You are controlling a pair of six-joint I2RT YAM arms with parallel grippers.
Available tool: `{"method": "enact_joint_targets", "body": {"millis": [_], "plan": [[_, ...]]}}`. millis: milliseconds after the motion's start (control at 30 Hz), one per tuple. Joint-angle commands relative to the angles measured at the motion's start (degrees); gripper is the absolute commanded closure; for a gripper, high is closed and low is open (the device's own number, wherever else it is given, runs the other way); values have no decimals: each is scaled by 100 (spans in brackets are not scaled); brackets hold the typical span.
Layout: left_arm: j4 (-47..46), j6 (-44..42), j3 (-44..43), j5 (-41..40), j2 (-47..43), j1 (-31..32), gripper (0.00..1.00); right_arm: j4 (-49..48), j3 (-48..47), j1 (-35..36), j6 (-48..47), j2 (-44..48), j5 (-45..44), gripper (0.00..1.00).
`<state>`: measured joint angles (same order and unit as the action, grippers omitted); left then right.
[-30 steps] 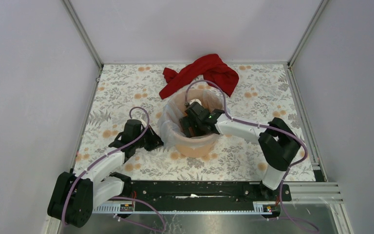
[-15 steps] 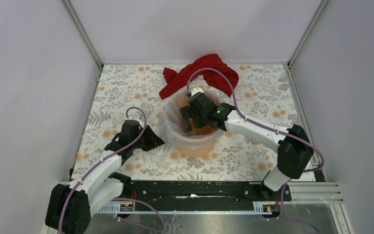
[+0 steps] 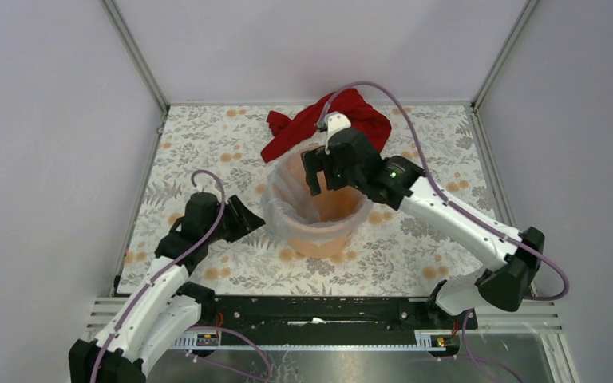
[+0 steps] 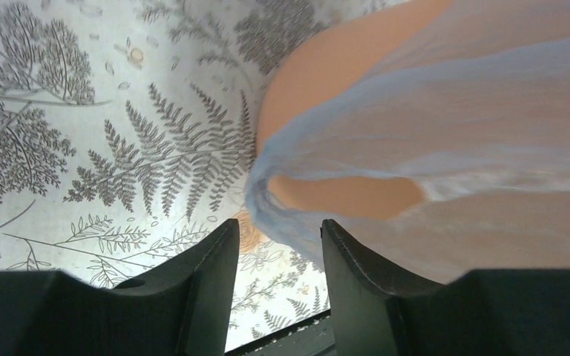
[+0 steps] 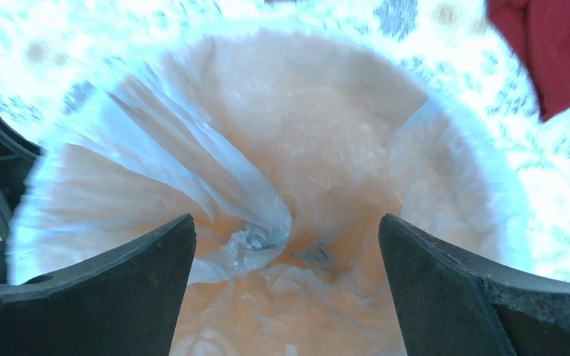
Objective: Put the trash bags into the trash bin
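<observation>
Left claw first: the left gripper (image 3: 247, 220) (image 4: 278, 226) has its jaws partway apart, a narrow-ish gap with nothing pinched in it. It sits low over the table, just to the left of the bin. In its wrist view, the loose edge of the thin, wrinkly, pale blue see-through plastic trash bag (image 4: 453, 96) hangs right past the fingertips. Can't tell if the film brushes them, but it isn't clamped.

The right gripper (image 3: 329, 170) (image 5: 286, 222) is spread as wide as it looks able to go and holds nothing. It hangs over the far side of the bin's mouth, pointing down into it, and both fingers (image 5: 119, 285) frame the opening in its wrist camera.

The bag (image 3: 275, 206) (image 5: 215, 170) is inside the round orange plastic bucket (image 3: 327, 238) (image 4: 319, 67), lining it. The film is folded out over the rim on the left side and runs partway down the outer wall there. Inside, it's pleated along the left wall and bunched into a crumpled heap at the bottom.

The bucket stands upright about mid-table on the grey fern-and-orange-flower patterned tablecloth (image 3: 207, 144) (image 4: 82, 111). A crumpled red cloth (image 3: 287, 132) (image 5: 557, 52) lies just beyond the bucket, on the far side, flat on the table. From above, its near edge looks very close to the rim, though whether they touch is hard to say.
</observation>
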<state>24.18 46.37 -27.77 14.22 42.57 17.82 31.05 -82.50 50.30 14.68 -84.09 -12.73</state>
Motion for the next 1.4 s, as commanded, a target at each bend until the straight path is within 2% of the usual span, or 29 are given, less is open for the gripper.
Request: {"method": "enact_joint_targets", "body": {"millis": [0, 133, 233, 367, 600, 733, 867, 1000, 1067, 1167, 1267, 1367], "plan": [[351, -11, -673, -363, -434, 19, 49, 350, -621, 15, -326, 487, -376, 0], [698, -160, -1225, -609, -730, 19, 41, 505, -839, -46, -596, 809, -1241, 0], [895, -366, -1750, -742, -873, 19, 36, 438, -649, -446, -603, 1070, -1333, 0], [1043, -736, -2551, -853, -860, 19, 28, 498, -329, -1341, -222, 1154, -218, 0], [1037, -1100, -3957, -673, -419, 15, 23, 55, 566, -1602, 214, 1413, 711, 8], [1044, -1214, -4348, -650, -307, 19, 22, 13, 789, -1647, 332, 1335, 1117, 23], [1044, -1218, -4501, -652, -309, 19, 21, -27, 939, -1647, 357, 1311, 1226, 30], [1015, -1183, -4585, -658, -322, 19, 21, -60, 1034, -1638, 537, 1211, 1417, 50], [996, -1166, -4645, -644, -311, 19, 21, -236, 1127, -1595, 720, 1146, 1621, 56], [977, -1161, -4792, -623, -278, 19, 21, -440, 1073, -1221, 978, 910, 1547, 64], [935, -1116, -4921, -620, -266, 17, 20, -512, 745, -707, 1179, 459, 953, 75], [834, -1051, -5008, -543, -259, 19, 20, -889, 477, -450, 1481, 18, 925, 84]]}}
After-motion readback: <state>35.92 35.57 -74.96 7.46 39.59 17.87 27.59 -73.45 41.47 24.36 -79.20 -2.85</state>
